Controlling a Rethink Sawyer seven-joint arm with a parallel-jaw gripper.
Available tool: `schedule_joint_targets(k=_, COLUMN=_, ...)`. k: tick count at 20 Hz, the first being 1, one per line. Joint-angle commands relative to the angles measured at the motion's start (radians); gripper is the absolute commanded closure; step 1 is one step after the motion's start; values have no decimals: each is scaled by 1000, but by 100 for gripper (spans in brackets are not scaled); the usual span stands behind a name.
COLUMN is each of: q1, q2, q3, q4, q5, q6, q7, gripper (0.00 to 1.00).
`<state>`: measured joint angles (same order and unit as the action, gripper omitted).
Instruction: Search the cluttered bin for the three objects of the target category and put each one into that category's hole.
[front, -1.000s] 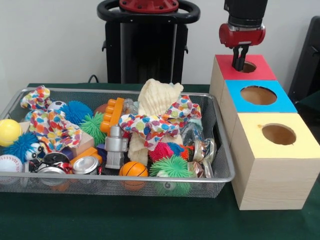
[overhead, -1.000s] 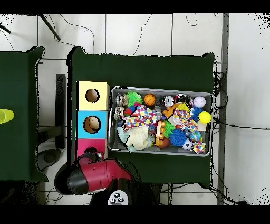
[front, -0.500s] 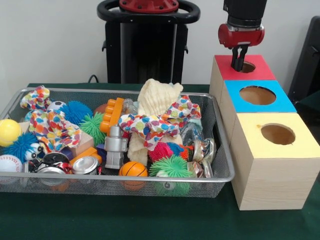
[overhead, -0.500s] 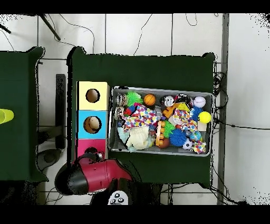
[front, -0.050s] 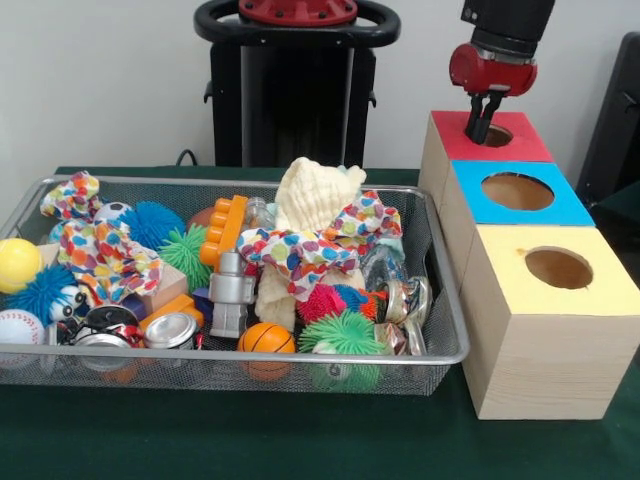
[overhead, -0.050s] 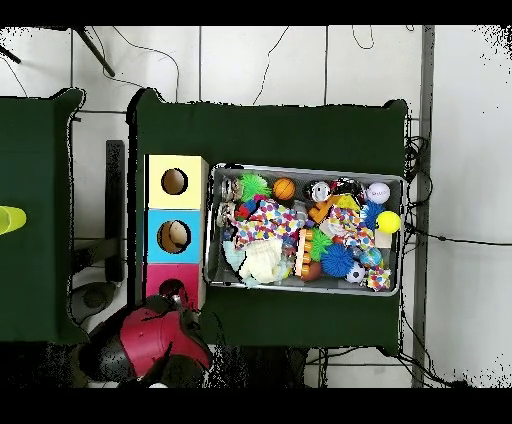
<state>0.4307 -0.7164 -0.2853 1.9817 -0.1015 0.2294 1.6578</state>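
My gripper (front, -0.050s: 481, 135) hangs over the hole (front, -0.050s: 497, 133) of the red-topped box (front, -0.050s: 520, 147), its fingers close together with nothing between them. In the overhead view the gripper (overhead, -0.050s: 172, 294) sits at that box's (overhead, -0.050s: 158, 277) edge under the red arm. The wire bin (front, -0.050s: 250, 355) holds a jumble: heart-print cloth bows (front, -0.050s: 315, 245), a cream cloth (front, -0.050s: 315, 190), spiky balls (front, -0.050s: 345, 333), a small basketball (front, -0.050s: 266, 338), a yellow ball (front, -0.050s: 18, 262), a baseball (front, -0.050s: 18, 325), metal cans (front, -0.050s: 172, 330) and an orange block (front, -0.050s: 224, 228).
Beside the bin stand the blue-topped box (front, -0.050s: 560, 205) and the yellow-topped box (front, -0.050s: 590, 300), each with a round hole. From above, something pale lies inside the blue box's hole (overhead, -0.050s: 174, 236). Green cloth (front, -0.050s: 300, 440) covers the table.
The gripper has stayed in place above the red box's hole. In the overhead view the arm's red body has swung toward the lower left.
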Motion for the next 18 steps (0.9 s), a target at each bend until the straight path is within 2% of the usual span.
schedule_joint_targets(k=1, q1=31, q2=87, q3=-218, q4=-84, q5=39, q6=75, q7=275, gripper=100)
schedule_joint_targets(k=4, q1=-8, q2=86, q3=-174, q4=-57, q5=55, q6=20, q7=248, gripper=100)
schedule_joint_targets(k=8, q1=-239, q2=-28, q3=81, q4=73, q5=50, q6=-55, q7=141, gripper=100)
schedule_joint_targets(k=9, q1=-260, q2=-49, q3=102, q4=86, q5=49, q6=-48, q7=129, gripper=100)
schedule_joint_targets(k=14, q1=-258, q2=-67, q3=126, q4=86, q5=60, q6=-26, q7=165, gripper=100)
schedule_joint_targets(k=18, q1=-290, q2=-31, q3=192, q4=99, q5=71, q6=-94, q7=195, gripper=100)
